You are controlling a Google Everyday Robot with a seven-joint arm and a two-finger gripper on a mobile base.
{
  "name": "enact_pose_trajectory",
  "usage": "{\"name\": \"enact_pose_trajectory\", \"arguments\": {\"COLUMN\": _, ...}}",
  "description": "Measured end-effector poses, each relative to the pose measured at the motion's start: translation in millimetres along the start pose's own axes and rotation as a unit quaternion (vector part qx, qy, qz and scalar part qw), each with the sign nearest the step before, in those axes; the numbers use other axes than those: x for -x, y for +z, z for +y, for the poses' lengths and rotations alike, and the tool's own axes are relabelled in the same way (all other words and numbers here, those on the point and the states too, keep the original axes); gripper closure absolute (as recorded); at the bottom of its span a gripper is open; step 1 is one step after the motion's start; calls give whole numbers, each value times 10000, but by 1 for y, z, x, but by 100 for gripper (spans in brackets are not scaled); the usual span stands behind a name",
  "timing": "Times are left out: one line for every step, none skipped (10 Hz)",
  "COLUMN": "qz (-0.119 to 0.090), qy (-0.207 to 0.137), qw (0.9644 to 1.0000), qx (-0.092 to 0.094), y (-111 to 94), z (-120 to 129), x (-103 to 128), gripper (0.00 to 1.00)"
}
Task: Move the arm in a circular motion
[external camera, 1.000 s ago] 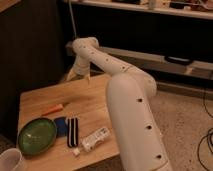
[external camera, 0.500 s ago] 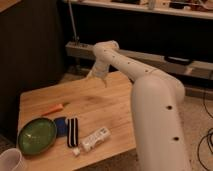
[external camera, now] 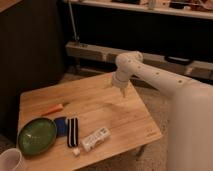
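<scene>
White arm (external camera: 152, 76) bent (gripper (external camera: 121, 91) over table (external camera: 107, 117)).

A green plate (external camera: 37, 136), a carrot (external camera: 52, 108), a blue pad (external camera: 61, 126), a black striped bar (external camera: 73, 132) and a white tube (external camera: 95, 138) are laid on a wooden table (external camera: 110, 117), over whose far side the gripper (external camera: 122, 91) is held.

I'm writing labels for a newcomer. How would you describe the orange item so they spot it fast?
Find the wooden table, where the arm holds its gripper over the far right part. At its front left sits a green plate; just behind that lies the orange item. It is a thin carrot-like stick, the only orange thing, unlike the dark striped piece and white tube.
</scene>
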Motion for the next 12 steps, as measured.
{"name": "enact_pose_trajectory", "arguments": {"qz": -34, "qy": -89, "qw": 9999, "qx": -59, "y": -3, "z": 9, "x": 24, "gripper": 26}}
{"name": "enact_pose_trajectory", "arguments": {"qz": -79, "qy": -191, "qw": 9997, "qx": -91, "y": -4, "z": 12, "x": 45, "gripper": 26}}
{"name": "enact_pose_trajectory", "arguments": {"qz": -169, "qy": -398, "qw": 9990, "qx": -144, "y": -6, "z": 11, "x": 73, "gripper": 26}}
{"name": "enact_pose_trajectory", "arguments": {"qz": -261, "qy": -601, "qw": 9977, "qx": -193, "y": -6, "z": 6, "x": 93, "gripper": 26}}
{"name": "enact_pose_trajectory", "arguments": {"qz": -345, "qy": -805, "qw": 9959, "qx": -238, "y": -7, "z": -4, "x": 109, "gripper": 26}}
{"name": "enact_pose_trajectory", "arguments": {"qz": -453, "qy": -1080, "qw": 9927, "qx": -301, "y": -6, "z": -21, "x": 127, "gripper": 26}}
{"name": "enact_pose_trajectory", "arguments": {"qz": -576, "qy": -1366, "qw": 9883, "qx": -369, "y": -4, "z": -43, "x": 142, "gripper": 26}}
{"name": "enact_pose_trajectory", "arguments": {"qz": -731, "qy": -1670, "qw": 9822, "qx": -460, "y": 0, "z": -71, "x": 155, "gripper": 26}}
{"name": "enact_pose_trajectory", "arguments": {"qz": -864, "qy": -1943, "qw": 9756, "qx": -540, "y": 3, "z": -96, "x": 167, "gripper": 26}}
{"name": "enact_pose_trajectory", "arguments": {"qz": -1030, "qy": -2347, "qw": 9646, "qx": -627, "y": 5, "z": -129, "x": 183, "gripper": 26}}
{"name": "enact_pose_trajectory", "arguments": {"qz": -1125, "qy": -2668, "qw": 9545, "qx": -717, "y": 7, "z": -158, "x": 192, "gripper": 26}}
{"name": "enact_pose_trajectory", "arguments": {"qz": -1140, "qy": -2888, "qw": 9475, "qx": -760, "y": 9, "z": -184, "x": 197, "gripper": 26}}
